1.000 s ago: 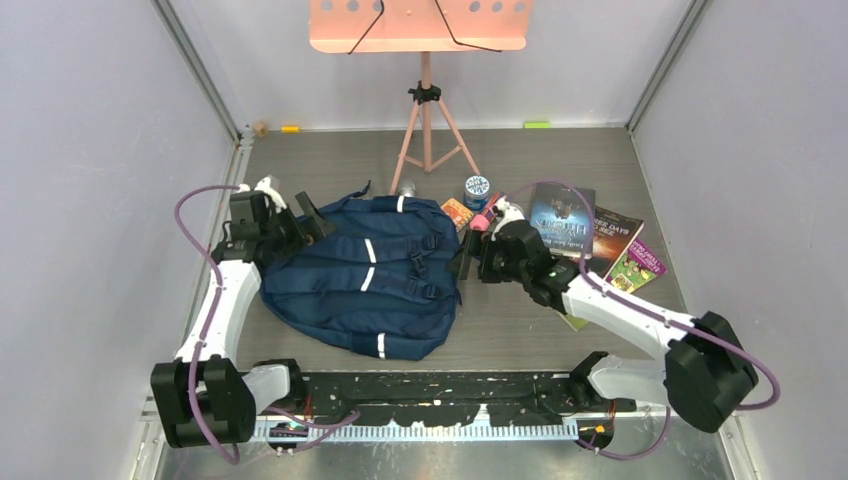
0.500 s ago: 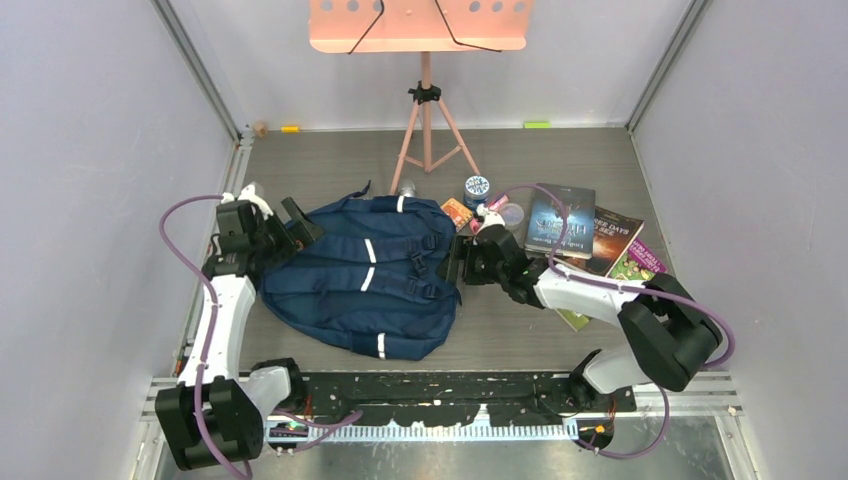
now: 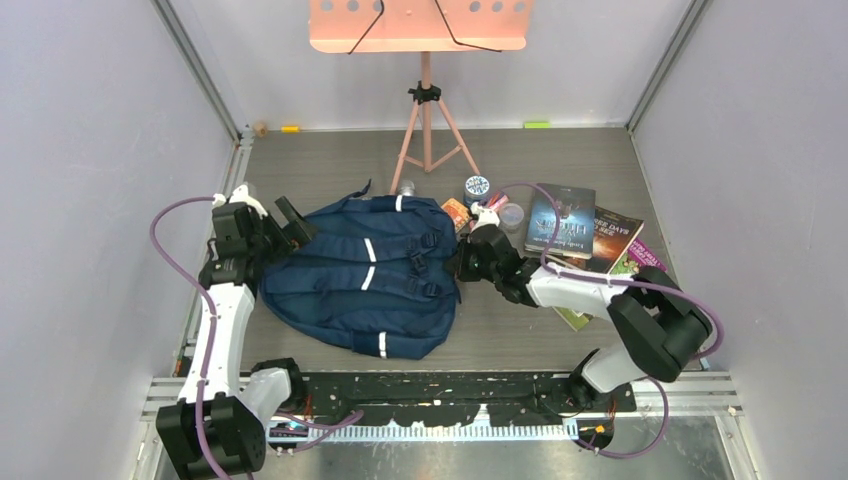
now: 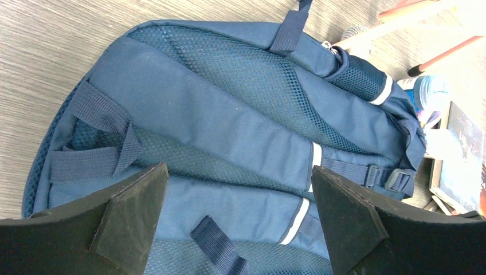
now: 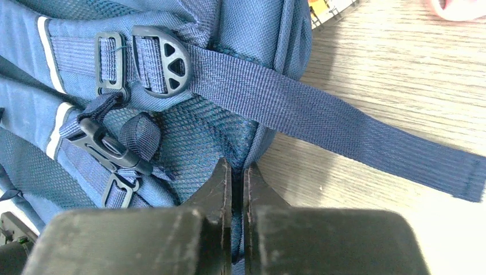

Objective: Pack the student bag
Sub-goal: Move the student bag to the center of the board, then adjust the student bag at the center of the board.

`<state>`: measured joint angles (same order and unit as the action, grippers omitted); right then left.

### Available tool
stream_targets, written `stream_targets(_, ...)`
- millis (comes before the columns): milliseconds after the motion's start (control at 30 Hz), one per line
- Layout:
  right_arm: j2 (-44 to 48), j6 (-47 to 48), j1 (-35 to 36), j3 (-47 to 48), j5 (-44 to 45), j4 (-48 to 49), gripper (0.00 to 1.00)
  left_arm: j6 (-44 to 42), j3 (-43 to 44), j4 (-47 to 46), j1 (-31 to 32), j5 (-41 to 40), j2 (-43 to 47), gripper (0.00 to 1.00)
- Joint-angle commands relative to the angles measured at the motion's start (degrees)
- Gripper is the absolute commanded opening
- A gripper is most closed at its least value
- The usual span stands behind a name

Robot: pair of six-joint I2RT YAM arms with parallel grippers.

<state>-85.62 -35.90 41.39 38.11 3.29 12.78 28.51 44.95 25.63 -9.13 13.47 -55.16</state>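
The student bag (image 3: 365, 275), navy with thin white stripes, lies flat on the table with its strap side up. It fills the left wrist view (image 4: 229, 109). My right gripper (image 3: 462, 262) sits at the bag's right edge. In the right wrist view the right gripper (image 5: 236, 172) is shut, with a fold of the bag's blue edge fabric (image 5: 229, 134) pinched between its fingers. My left gripper (image 3: 288, 226) hangs over the bag's left end. It stands wide open (image 4: 238, 186) above the mesh back and straps, holding nothing.
Several books (image 3: 562, 220) lie right of the bag. A small round jar (image 3: 477, 186), a pink item (image 3: 490, 205) and a clear lid (image 3: 512, 215) sit beside them. A music stand's tripod (image 3: 427, 130) stands behind. A loose strap (image 5: 344, 126) trails over the wood.
My right gripper has closed from wide open onto the bag's right edge and moved slightly left. The left arm has drifted a little to the left, still open.
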Motion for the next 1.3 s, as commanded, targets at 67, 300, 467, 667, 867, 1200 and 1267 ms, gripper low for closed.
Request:
stream_targets(67,12.4,5.6,0.1,8.1,16.7,-14.4,0.01,-0.4,0.8,1.2,-0.4,5.3,0.9,1.0)
stream_targets(300,15.3,12.0,-5.9,11.8,22.7,-28.1,0.01,1.3,-2.0,2.3,-0.4,11.2,0.6,1.0)
stream_targets(467,14.6,9.6,-14.3,11.0,14.5,-29.2,0.01,3.9,-7.1,1.7,-0.4,11.7,3.1,1.0)
stream_targets(667,14.3,10.0,-14.9,11.0,13.5,-29.1,0.01,7.8,-13.3,-2.5,-0.4,15.1,3.1,0.99)
stream_targets(867,14.8,9.6,-14.8,10.6,12.9,-29.0,0.01,12.6,-18.5,-10.8,-0.3,19.6,-0.7,0.8)
stream_targets(1200,15.6,9.1,-14.8,10.5,11.6,-28.9,0.01,12.0,-20.8,-17.4,-0.3,18.8,-7.7,0.67)
stream_targets(1267,15.6,9.1,-14.8,10.5,11.5,-28.9,0.01,11.0,-20.2,-17.8,-0.3,19.5,-9.6,0.66)
